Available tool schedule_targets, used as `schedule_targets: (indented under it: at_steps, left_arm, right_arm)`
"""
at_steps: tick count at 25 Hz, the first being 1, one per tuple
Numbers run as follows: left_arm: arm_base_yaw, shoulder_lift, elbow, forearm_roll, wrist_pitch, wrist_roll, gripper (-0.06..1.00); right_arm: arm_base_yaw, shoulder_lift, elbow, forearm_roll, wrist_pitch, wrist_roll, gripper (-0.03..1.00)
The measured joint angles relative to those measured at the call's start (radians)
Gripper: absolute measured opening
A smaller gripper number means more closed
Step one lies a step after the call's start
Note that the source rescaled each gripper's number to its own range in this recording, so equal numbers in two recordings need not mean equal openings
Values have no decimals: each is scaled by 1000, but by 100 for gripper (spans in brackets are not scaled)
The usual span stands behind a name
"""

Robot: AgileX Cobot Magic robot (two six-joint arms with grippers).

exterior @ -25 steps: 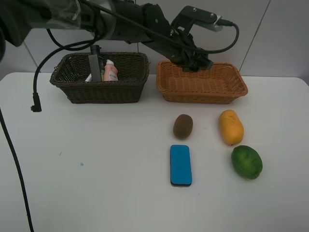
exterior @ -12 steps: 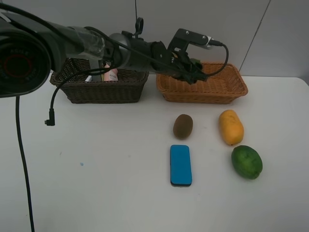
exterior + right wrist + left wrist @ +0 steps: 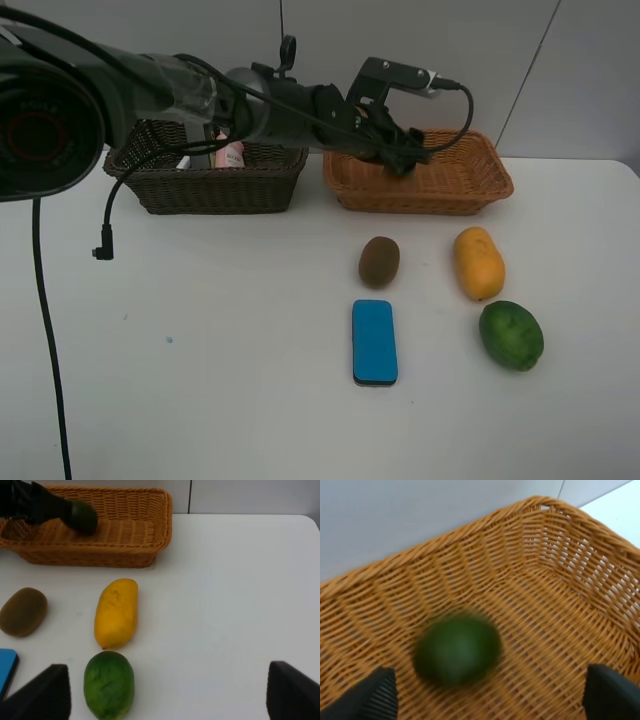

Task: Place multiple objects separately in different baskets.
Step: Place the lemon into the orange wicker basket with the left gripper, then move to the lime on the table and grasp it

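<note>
Green round fruit, blurred, inside light tan basket, loose within wide-spread left gripper; high camera hides it behind that gripper. Right gripper spread, empty.

The green round fruit in the light basket is blurred. A frame edge crops the blue eraser.

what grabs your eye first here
The dark left arm reaches across to the tan basket, its open end effector over a blurred green fruit inside. Next, the kiwi, mango, second green fruit and blue eraser lie on the white table.
</note>
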Motion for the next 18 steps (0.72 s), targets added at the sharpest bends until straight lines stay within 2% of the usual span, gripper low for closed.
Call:
schedule_targets:
  at_steps: [6, 10, 14, 18]
  left_arm:
    - [13, -7, 0, -1, 82, -3, 94]
    - [45, -72, 0, -1, 207, -3, 94]
    - [89, -194, 0, 0, 448, -3, 94]
    - [122, -305, -3, 42, 754, -48, 94]
  right_arm:
    - [0, 0, 0, 0, 0, 0, 100]
    - [0, 0, 0, 0, 0, 0, 100]
    - [0, 0, 0, 0, 0, 0, 100]
    - [0, 0, 0, 0, 0, 0, 100]
